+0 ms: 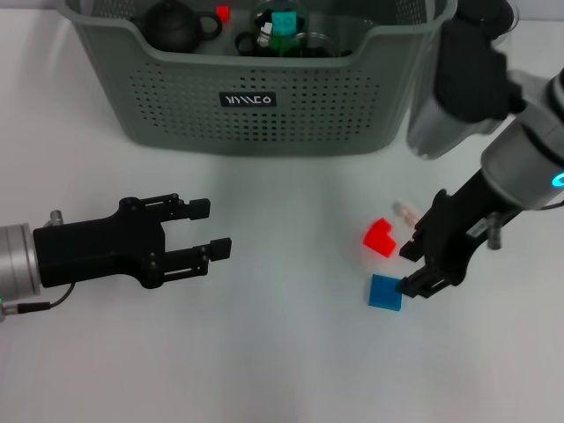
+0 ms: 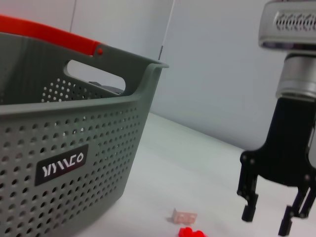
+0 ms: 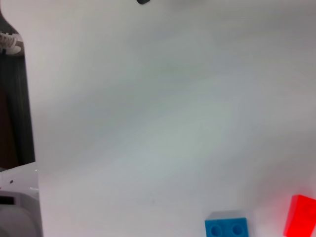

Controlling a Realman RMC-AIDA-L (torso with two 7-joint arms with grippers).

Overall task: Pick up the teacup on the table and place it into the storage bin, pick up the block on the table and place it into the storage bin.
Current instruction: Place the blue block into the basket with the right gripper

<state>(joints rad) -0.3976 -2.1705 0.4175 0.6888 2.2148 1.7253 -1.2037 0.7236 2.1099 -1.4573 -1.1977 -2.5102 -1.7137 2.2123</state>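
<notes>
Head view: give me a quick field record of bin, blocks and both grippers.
storage bin: far side of table, holds a dark teapot and other items
blue block: on table, by right gripper
red block: on table, just beyond the blue one
right gripper: open, empty, low beside the blue block
left gripper: open, empty, over bare table
</notes>
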